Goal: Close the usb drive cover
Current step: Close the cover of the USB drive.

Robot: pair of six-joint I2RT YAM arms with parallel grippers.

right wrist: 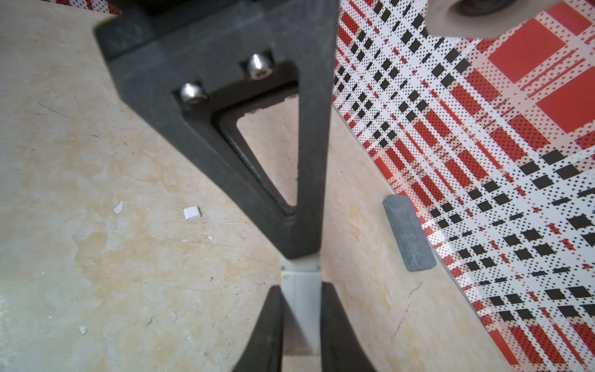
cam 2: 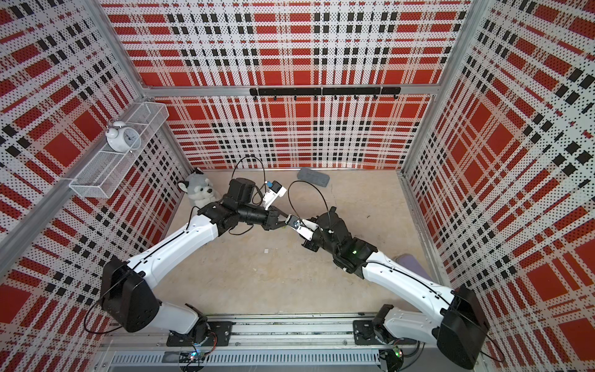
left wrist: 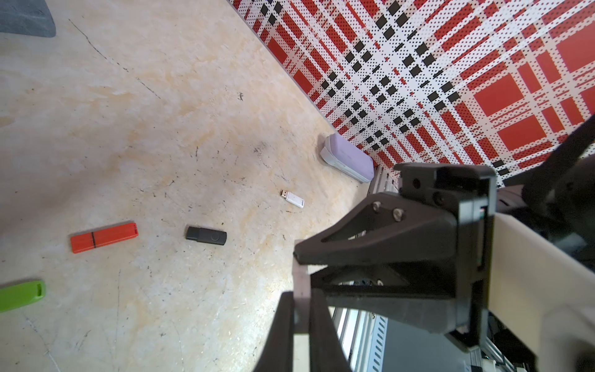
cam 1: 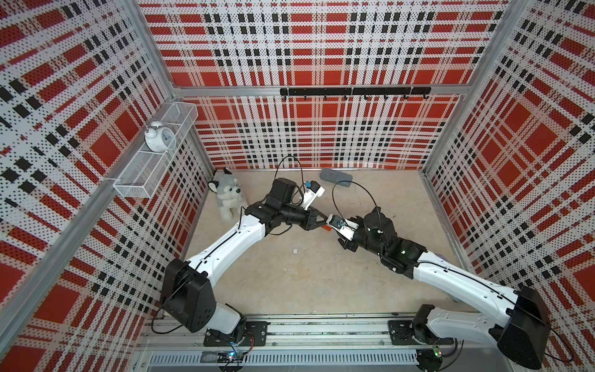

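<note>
Right pincer pinches a slim white usb drive, seam visible.

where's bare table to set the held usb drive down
Widest bare table: between left arm, right arm and front rail, holding only a white cap. Also between grey case and right wall. Crowded beyond the left gripper and right gripper: orange drive, black drive.

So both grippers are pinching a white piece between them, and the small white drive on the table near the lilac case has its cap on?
Not the cap: in the left wrist view the small white drive lies with its metal plug bare. The rest holds: left gripper and right gripper both pinch the white piece, and the lilac case is nearby.
</note>
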